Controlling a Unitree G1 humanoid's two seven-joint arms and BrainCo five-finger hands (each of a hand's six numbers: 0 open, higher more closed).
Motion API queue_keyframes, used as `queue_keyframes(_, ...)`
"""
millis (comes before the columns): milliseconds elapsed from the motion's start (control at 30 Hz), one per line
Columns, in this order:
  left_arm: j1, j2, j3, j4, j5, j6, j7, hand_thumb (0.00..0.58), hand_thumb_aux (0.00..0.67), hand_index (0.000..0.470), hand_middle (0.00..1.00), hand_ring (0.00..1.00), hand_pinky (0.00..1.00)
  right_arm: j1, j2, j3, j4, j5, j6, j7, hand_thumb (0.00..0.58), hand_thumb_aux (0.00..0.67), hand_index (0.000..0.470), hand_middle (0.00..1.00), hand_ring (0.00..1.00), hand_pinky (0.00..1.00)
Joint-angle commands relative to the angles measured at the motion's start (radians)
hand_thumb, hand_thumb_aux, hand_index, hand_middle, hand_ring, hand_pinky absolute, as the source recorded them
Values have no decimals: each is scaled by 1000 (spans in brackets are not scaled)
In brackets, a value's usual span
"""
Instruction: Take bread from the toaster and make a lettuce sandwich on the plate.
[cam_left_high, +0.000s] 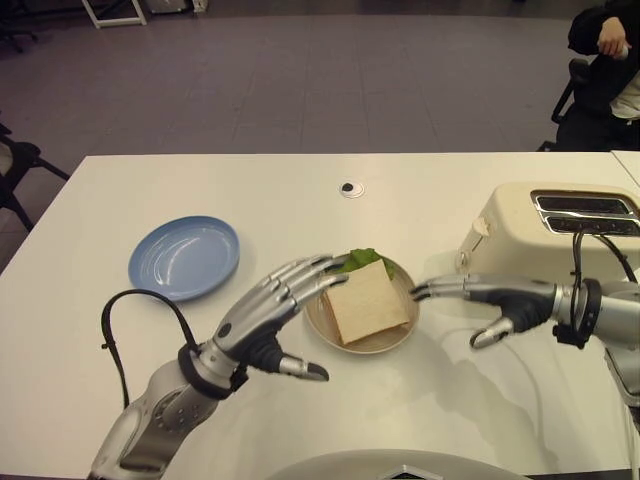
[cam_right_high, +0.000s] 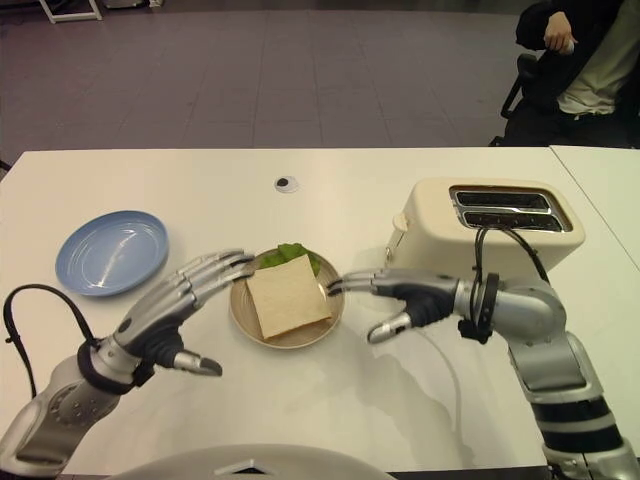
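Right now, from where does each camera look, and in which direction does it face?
Left eye view: sits on the robot's head, faces forward and down at the table; shows the left hand and right hand, with forearms, either side of the plate.
Right eye view: same head, slightly to the right, same direction, same hands; the toaster lies nearer the picture's centre.
Shared: both hands, open, the bread over lettuce on the plate, the toaster, the blue plate.
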Motion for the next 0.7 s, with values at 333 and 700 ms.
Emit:
queue_keyframes(333,3,-12,-213,208,320,94,-175,580,670,470,1000,1000,1000,97,151,295,169,-480,-53,-279,580,670,470,1000,1000,1000)
queue_keyframes(700,-517,-179,-290,665,546,127,186,580,670,470,1000,1000,1000,-256,413,384,587,-567,101,-556,580,670,470,1000,1000,1000)
